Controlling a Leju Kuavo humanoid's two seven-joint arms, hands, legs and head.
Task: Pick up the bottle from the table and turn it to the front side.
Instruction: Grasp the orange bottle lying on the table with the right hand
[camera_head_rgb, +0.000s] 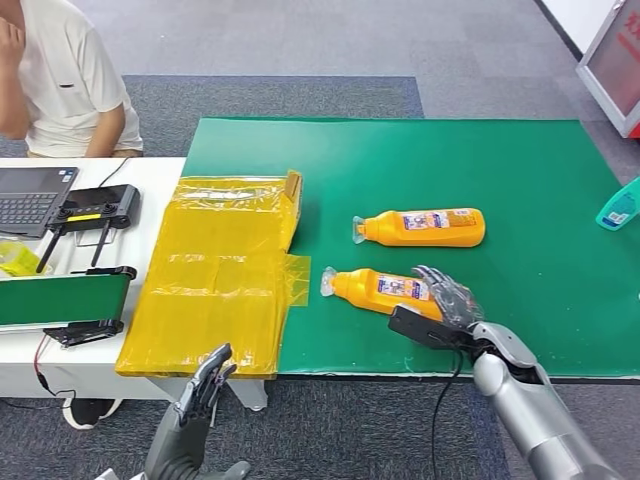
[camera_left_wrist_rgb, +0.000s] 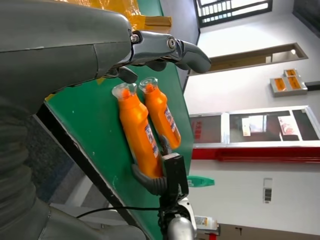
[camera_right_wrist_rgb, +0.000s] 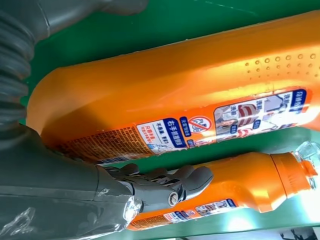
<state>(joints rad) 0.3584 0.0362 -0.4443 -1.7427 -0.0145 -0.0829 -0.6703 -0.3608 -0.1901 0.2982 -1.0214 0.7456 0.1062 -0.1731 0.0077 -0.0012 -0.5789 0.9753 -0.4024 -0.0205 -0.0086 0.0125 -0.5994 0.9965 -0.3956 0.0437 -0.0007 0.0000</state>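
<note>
Two orange bottles lie side by side on your green mat (camera_head_rgb: 528, 200). Your right hand (camera_head_rgb: 445, 300) covers the near bottle (camera_head_rgb: 377, 288); grip cannot be confirmed. Your left hand (camera_head_rgb: 200, 385) hangs empty, fingers apart, off the table

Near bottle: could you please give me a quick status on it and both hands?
Right robot hand at near bottle's base, grip unconfirmed. Left robot hand open, off the table. Bottle lies flat on green mat. Second bottle beside it.

Two orange bottles (camera_head_rgb: 381, 290) (camera_head_rgb: 426, 227) with blue-and-white labels lie on green mat (camera_head_rgb: 528, 180).
</note>
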